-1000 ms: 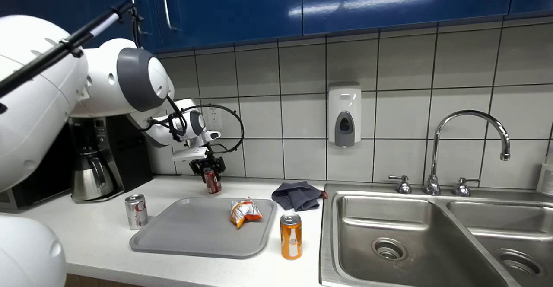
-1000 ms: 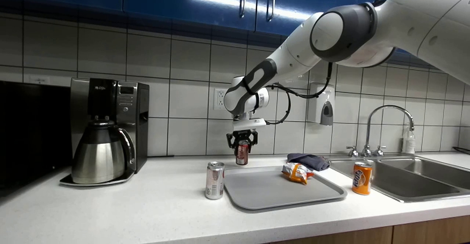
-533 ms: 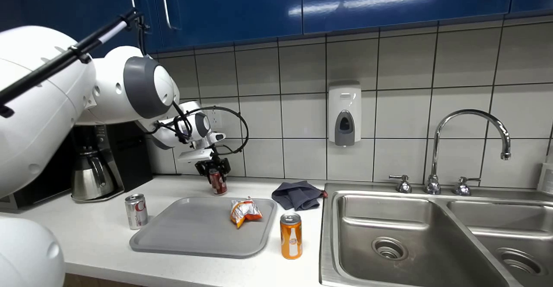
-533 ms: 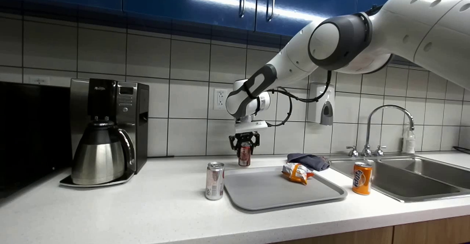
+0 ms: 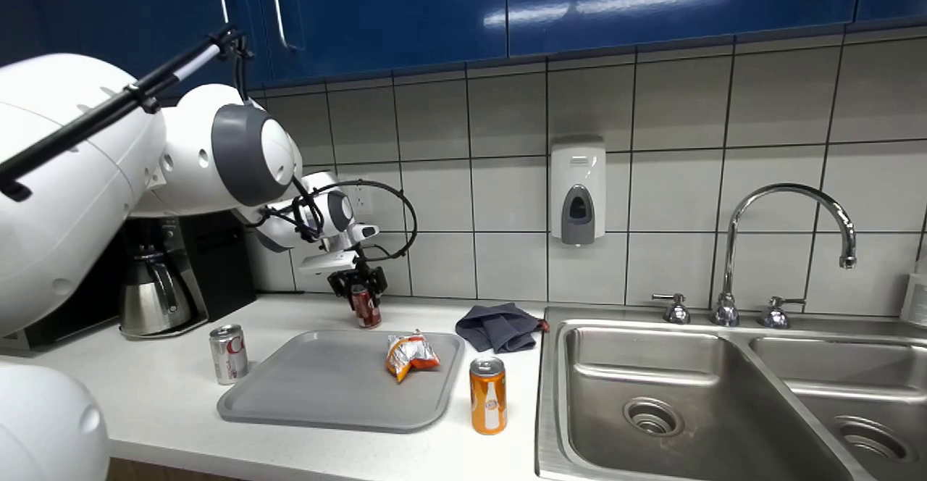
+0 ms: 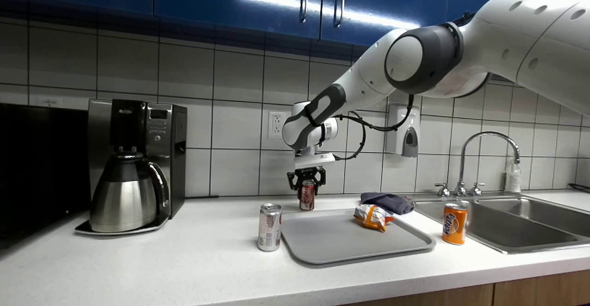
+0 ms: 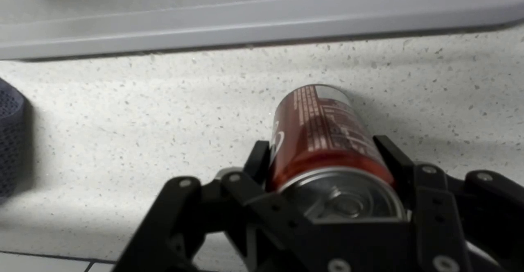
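Note:
My gripper [image 7: 321, 151] is shut on a red can [image 7: 327, 128], its black fingers [image 7: 258, 159] pressed to opposite sides near the lid. The wrist view shows the can's silver lid facing the palm, part of it hidden by the gripper body. In both exterior views the red can [image 5: 367, 311] hangs roughly upright under the gripper [image 6: 307, 191], close to the wall and behind the grey tray [image 6: 332, 237]. Its base is at or just above the counter; I cannot tell whether it touches. An orange and silver snack bag [image 5: 410, 354] lies on the tray.
A silver can [image 6: 269, 227] stands beside the tray, and an orange Fanta can [image 6: 455, 223] on its sink side. A dark cloth [image 5: 497, 327] lies between tray and sink [image 5: 652, 365]. The coffee maker [image 6: 138, 158] is by the wall; blue cabinets [image 5: 384, 17] hang above.
The arm has come down a little, and the gripper has shifted slightly with the red can still in its grasp, away from the coffee maker. Other objects have stayed put.

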Available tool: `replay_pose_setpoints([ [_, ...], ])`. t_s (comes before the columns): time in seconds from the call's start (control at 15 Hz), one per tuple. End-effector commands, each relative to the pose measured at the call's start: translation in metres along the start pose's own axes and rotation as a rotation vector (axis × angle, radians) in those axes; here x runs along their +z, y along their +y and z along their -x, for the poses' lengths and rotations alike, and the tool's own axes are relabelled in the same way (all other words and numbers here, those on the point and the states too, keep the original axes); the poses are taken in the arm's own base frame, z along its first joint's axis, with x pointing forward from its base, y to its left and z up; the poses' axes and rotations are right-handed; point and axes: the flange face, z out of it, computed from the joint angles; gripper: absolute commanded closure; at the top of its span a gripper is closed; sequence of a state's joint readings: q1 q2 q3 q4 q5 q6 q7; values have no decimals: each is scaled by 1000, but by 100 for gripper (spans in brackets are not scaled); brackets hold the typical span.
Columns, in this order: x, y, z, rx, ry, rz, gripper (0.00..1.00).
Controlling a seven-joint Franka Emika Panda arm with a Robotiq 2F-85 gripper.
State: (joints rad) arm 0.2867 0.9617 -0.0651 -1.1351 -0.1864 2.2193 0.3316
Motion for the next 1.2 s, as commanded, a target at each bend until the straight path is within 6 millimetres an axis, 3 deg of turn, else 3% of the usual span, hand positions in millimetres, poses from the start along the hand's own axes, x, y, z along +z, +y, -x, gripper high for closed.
replay_pose_setpoints([
  [0.0, -6, 1, -6, 13, -19, 6, 8],
  [0.13, -8, 0, -6, 14, -21, 8, 0],
  [0.67, -15, 2, -5, 13, -13, 7, 0],
  [1.13, -37, 4, 1, 18, 49, -5, 0],
])
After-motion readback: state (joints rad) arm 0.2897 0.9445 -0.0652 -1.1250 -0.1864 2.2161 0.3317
